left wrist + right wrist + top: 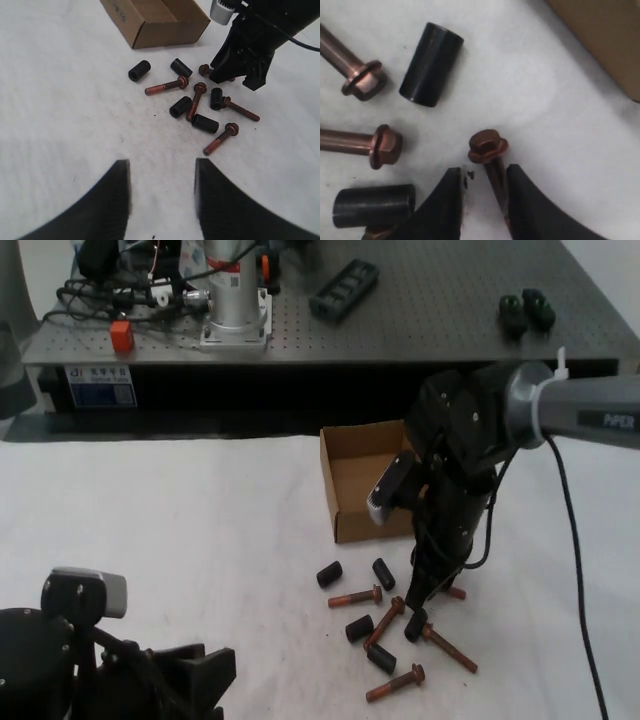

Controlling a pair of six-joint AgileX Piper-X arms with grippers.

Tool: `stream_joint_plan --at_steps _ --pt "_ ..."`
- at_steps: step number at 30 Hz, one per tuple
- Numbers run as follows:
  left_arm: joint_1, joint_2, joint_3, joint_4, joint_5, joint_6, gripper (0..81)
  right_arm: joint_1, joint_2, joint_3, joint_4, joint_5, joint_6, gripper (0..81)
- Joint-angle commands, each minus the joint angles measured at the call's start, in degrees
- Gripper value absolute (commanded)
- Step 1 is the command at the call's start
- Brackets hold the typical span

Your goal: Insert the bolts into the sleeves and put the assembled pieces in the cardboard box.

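Several copper bolts [355, 596] and black sleeves [359, 628] lie loose on the white cloth in front of the open cardboard box [345, 530]. My right gripper [430, 590] points down at the right edge of the pile. In the right wrist view it [484, 172] is narrowly open and straddles the shank of one bolt [488, 146] that lies on the cloth, with a small gap on one side. My left gripper [162, 195] stands open over bare cloth, short of the pile. From there the sleeves [180, 106], bolts [166, 87] and box [170, 32] lie ahead.
Behind the cloth runs a perforated metal bench [450, 330] with a black tray [343, 288], an orange block [121, 335], a metal post [235, 300] and cables. The right arm's cable [570, 520] hangs over the cloth at the right. The cloth's left half is bare.
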Motion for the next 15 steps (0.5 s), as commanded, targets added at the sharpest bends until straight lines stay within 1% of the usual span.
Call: stream_joint_plan --at_steps 1,4,6,8,10,12,15 --pt "-0.1 0.0 -0.7 -0.3 0.3 0.3 30.3 0.0 1.2 -1.0 -1.2 0.9 -0.9 22.5" --pt "-0.1 0.0 -0.7 -0.3 0.3 0.3 30.3 0.0 2.5 -1.0 -2.2 2.2 -1.1 22.0" --pt "-0.1 0.0 -0.7 -0.3 0.3 0.5 30.3 0.0 3.1 -1.0 -2.5 2.6 -1.4 19.1" --pt "-0.1 0.0 -0.7 -0.3 1.2 0.7 30.3 0.0 3.4 -1.0 -2.5 2.6 -1.4 12.9" --pt "-0.1 0.0 -0.7 -0.3 3.3 2.2 30.3 0.0 3.4 -1.0 -2.5 2.6 -1.4 2.3" --pt "-0.1 0.0 -0.7 -0.3 5.7 3.7 30.3 0.0 2.8 -1.0 -2.4 2.6 -1.1 2.9" --pt "-0.1 2.0 -2.0 -0.1 6.8 4.7 30.3 -1.0 0.7 -1.0 -2.5 2.3 2.5 2.9"
